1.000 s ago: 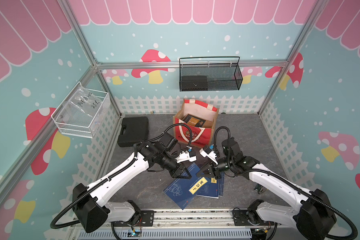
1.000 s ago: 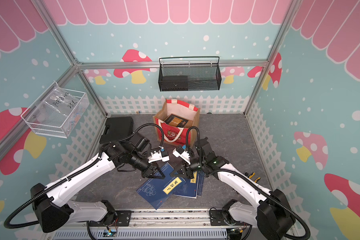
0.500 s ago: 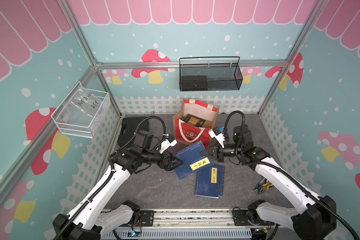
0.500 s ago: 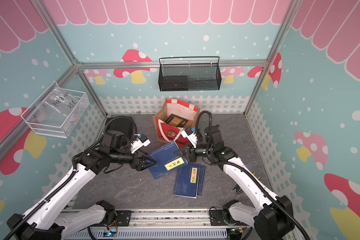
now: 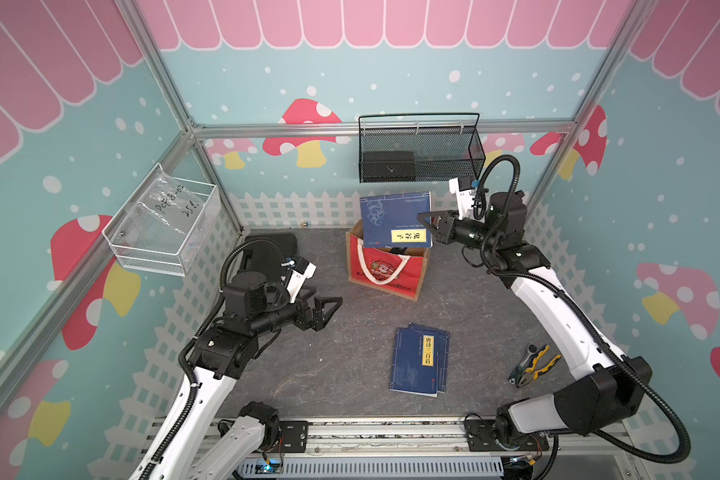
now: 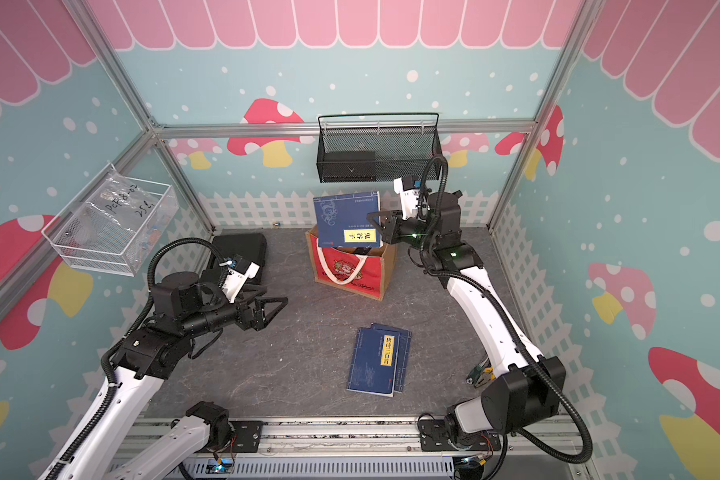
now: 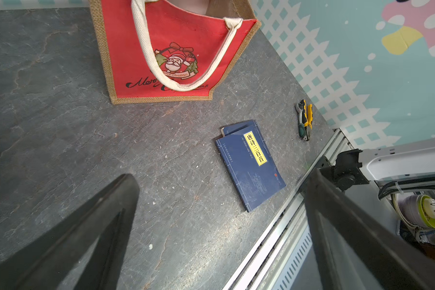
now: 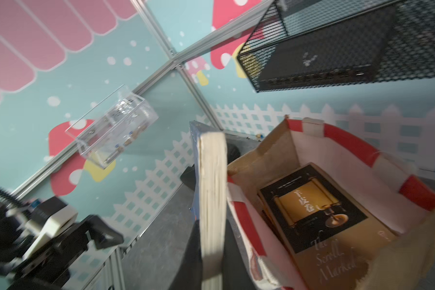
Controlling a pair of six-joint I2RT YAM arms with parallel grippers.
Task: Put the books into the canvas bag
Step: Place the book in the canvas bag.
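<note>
Right tool point(image 5: 425, 226) clamps one book point(image 5: 385, 216) over bag point(image 5: 385, 270); left tool point(image 5: 327, 309) wide; two books point(image 5: 418, 361) flat.

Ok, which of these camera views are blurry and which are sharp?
Right wrist view: motion blur smears the mesh basket and the canvas bag rim. Left wrist view: sharp, the title on the blue book reads clearly. Both top views: crisp and evenly lit.

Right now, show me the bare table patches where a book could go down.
Widest: the grey table between the left tool, the canvas bag and the stacked blue books. Also bare: the strip between those books and the pliers. Crowded: the bag mouth, where the right tool holds a raised book.
</note>
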